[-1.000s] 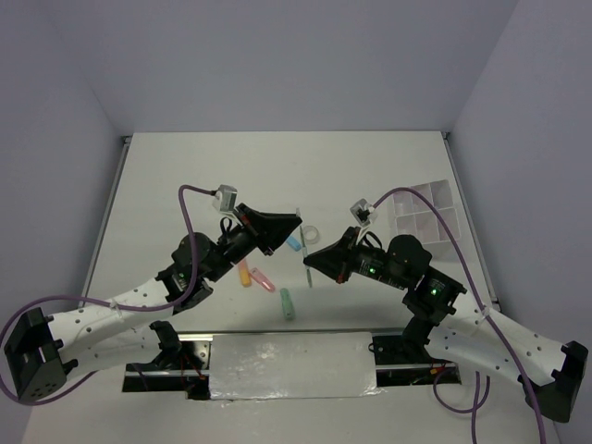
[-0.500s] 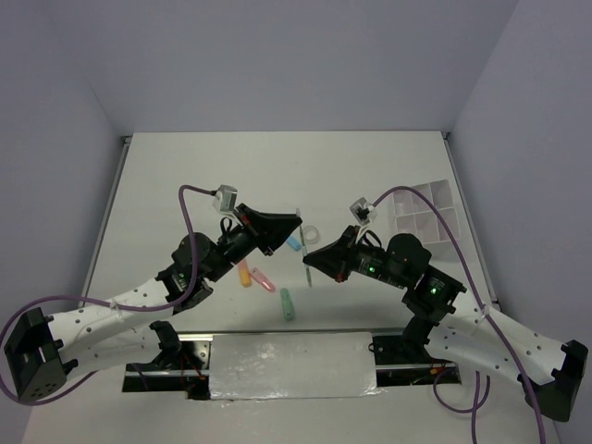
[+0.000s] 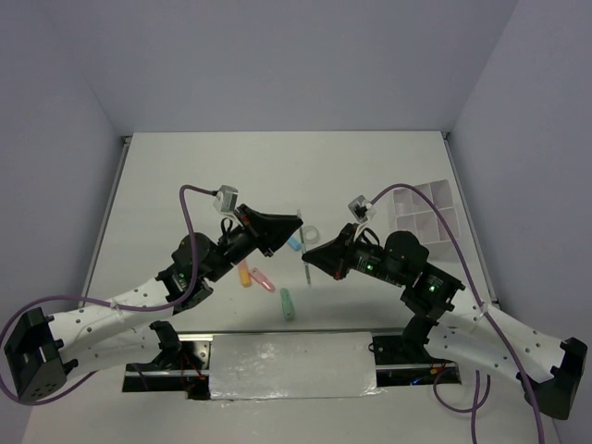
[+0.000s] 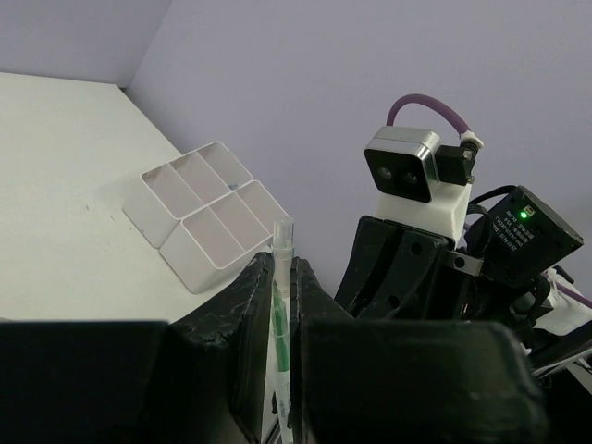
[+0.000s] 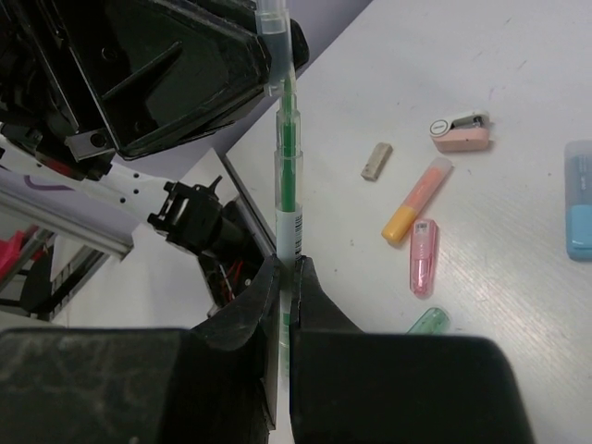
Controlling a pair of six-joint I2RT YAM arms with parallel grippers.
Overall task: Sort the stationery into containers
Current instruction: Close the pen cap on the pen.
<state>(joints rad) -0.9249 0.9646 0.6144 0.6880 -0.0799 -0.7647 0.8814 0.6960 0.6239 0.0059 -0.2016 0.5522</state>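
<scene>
A thin clear pen with a green core (image 3: 303, 248) is held above the table between both grippers. My left gripper (image 3: 296, 224) is shut on its upper end; the pen (image 4: 281, 277) stands between the left fingertips (image 4: 282, 268). My right gripper (image 3: 309, 258) is shut on its lower part; the pen (image 5: 288, 185) rises from the right fingertips (image 5: 288, 268) towards the left gripper. The white divided tray (image 3: 450, 190) stands at the far right and also shows in the left wrist view (image 4: 199, 254); its visible compartments look empty.
On the table below lie an orange marker (image 5: 416, 199), a pink marker (image 5: 422, 259), a green marker (image 5: 427, 321), a tan eraser (image 5: 375, 160), a small pink and white piece (image 5: 461, 131) and a blue item (image 5: 578, 199). A clear tape ring (image 3: 312, 235) lies behind the pen.
The right wrist has barely moved. The pen stays held between both grippers.
</scene>
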